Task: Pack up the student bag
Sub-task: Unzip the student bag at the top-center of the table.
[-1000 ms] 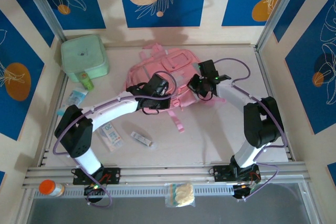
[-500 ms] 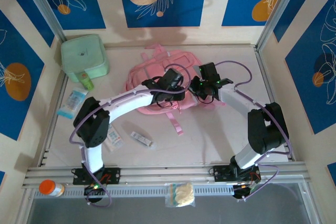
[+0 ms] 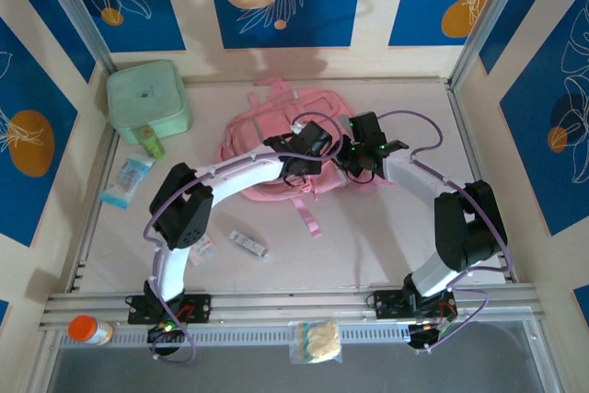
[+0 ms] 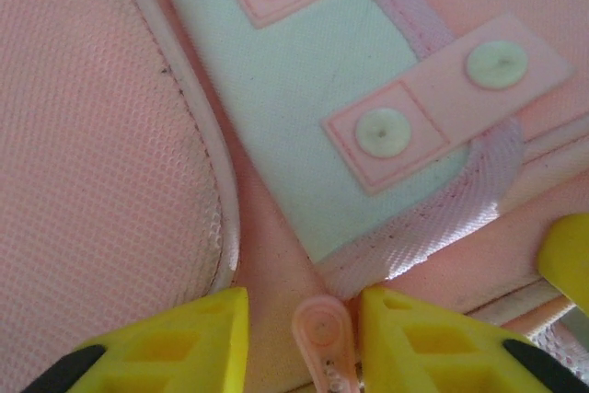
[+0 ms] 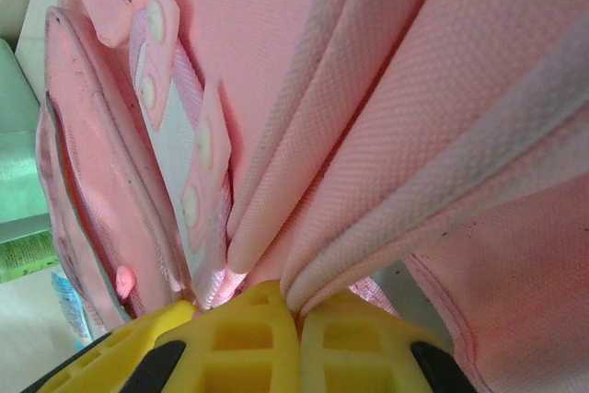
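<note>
The student bag (image 3: 253,131) is a large pink backpack lying flat at the back middle of the table. My left gripper (image 3: 311,149) reaches over its right half. In the left wrist view the left gripper (image 4: 302,319) stands open, its yellow fingers (image 4: 184,342) either side of a pink zip pull (image 4: 324,333) below a mint patch with snap tabs (image 4: 313,108). My right gripper (image 3: 352,158) is at the bag's right edge. In the right wrist view the right gripper (image 5: 296,319) is shut on a bunched fold of the pink bag (image 5: 368,89).
A mint-green soft case (image 3: 147,98) stands at the back left, with a green tube (image 3: 152,143) and a blue packet (image 3: 126,181) in front of it. A small packet (image 3: 247,243) lies near the left arm. An orange-capped bottle (image 3: 87,329) and a clear pouch (image 3: 317,340) sit on the front rail.
My left arm has swung right across the bag and its gripper has gone from shut to open around the zip pull. The right gripper has stayed about where it was, still holding the fabric.
</note>
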You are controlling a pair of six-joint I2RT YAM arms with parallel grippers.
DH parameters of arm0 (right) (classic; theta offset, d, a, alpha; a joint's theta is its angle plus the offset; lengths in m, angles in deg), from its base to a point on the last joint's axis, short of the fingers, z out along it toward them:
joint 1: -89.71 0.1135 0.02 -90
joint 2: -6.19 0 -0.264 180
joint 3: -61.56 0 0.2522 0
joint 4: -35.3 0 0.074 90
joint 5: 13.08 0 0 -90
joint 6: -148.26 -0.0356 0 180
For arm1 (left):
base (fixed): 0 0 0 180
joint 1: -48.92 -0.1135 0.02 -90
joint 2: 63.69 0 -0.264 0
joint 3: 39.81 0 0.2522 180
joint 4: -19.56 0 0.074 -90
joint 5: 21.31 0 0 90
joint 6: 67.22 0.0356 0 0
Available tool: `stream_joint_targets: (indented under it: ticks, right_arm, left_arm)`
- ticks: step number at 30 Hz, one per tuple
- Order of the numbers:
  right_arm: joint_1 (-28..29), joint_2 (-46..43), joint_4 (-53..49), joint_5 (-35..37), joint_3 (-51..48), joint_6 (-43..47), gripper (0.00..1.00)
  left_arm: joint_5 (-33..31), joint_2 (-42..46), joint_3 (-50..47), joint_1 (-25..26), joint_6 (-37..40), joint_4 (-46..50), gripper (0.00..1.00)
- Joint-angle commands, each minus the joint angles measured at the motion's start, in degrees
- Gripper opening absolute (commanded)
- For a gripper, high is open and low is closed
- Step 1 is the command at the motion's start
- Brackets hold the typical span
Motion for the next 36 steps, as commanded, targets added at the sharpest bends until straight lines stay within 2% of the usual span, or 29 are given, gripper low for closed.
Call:
stream_joint_targets:
  ticks: [1,6,8,10,12,14,17,19,27,36]
  right_arm:
    - [-0.05,-0.96,1.64,-1.26,0.73,-0.20,0.00]
    - [-0.14,-0.94,1.68,-1.16,1.26,0.22,0.00]
    - [-0.14,-0.89,1.31,-1.01,1.67,0.54,0.00]
    - [-0.11,-0.78,1.28,-1.42,1.93,0.75,0.00]
    - [-0.08,-0.78,0.84,-1.85,2.29,0.90,0.00]
    - [-0.10,-1.09,0.39,-2.05,2.56,1.28,0.00]
    - [-0.27,-1.50,-0.52,-1.91,2.74,1.73,0.00]
    - [-0.26,-1.63,-0.19,-2.21,2.40,1.73,0.00]
    - [-0.41,-1.00,-0.18,-2.81,2.55,1.60,0.00]
    - [-0.30,-0.89,0.18,-3.12,2.74,1.18,0.00]
  left_arm:
    - [-3.91,7.18,-8.46,0.27,-1.13,1.86,0.32]
    - [-4.72,16.32,-18.49,0.44,-3.33,0.32,0.26]
    - [-2.29,19.66,-22.04,0.45,-2.81,-3.19,0.27]
    - [0.48,21.58,-24.14,0.44,0.65,-7.74,0.32]
    - [4.21,21.45,-23.83,0.49,6.75,-11.42,0.36]
    - [8.93,19.36,-21.09,0.36,12.19,-11.06,0.37]
    - [15.49,15.79,-16.66,0.44,14.10,-8.69,0.37]
    - [17.05,14.60,-16.65,0.42,12.58,-10.21,0.38]
    - [11.94,9.35,-11.23,0.36,10.45,-5.28,0.38]
    - [10.58,5.44,-7.55,0.42,8.33,-2.67,0.34]
